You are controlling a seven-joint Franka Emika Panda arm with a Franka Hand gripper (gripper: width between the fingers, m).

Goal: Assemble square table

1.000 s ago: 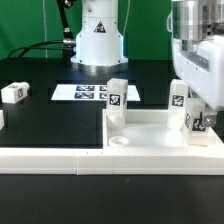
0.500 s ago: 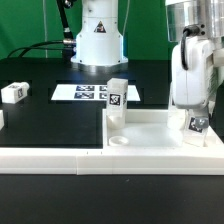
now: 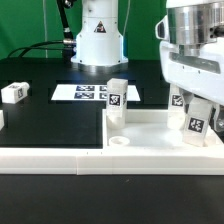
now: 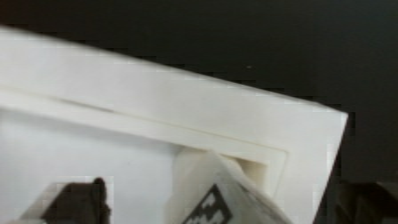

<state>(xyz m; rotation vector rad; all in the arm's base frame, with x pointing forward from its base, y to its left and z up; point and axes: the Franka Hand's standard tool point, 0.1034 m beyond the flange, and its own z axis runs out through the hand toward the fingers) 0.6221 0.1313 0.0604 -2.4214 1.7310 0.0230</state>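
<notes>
The square table's white slab (image 3: 150, 128) lies flat on the black table, recessed face up. One tagged leg (image 3: 117, 100) stands upright at its far corner on the exterior view's left. A second tagged leg (image 3: 197, 124) leans at the slab's corner on the exterior view's right. My gripper (image 3: 196, 110) hangs over that second leg with its jaws either side of it. In the wrist view the leg (image 4: 222, 192) leans by the slab's rimmed corner (image 4: 107, 130), and one dark finger (image 4: 80, 200) is well clear of it. The gripper is open.
A loose tagged leg (image 3: 13, 92) lies at the exterior view's left, with another white part (image 3: 1, 118) at the frame edge. The marker board (image 3: 90, 93) lies behind the slab, before the robot base (image 3: 98, 35). A long white bar (image 3: 55, 156) runs along the front.
The gripper was shut on the right-hand leg a second ago. It turned about the leg, then opened its jaws. The leg now leans at the slab's corner.
</notes>
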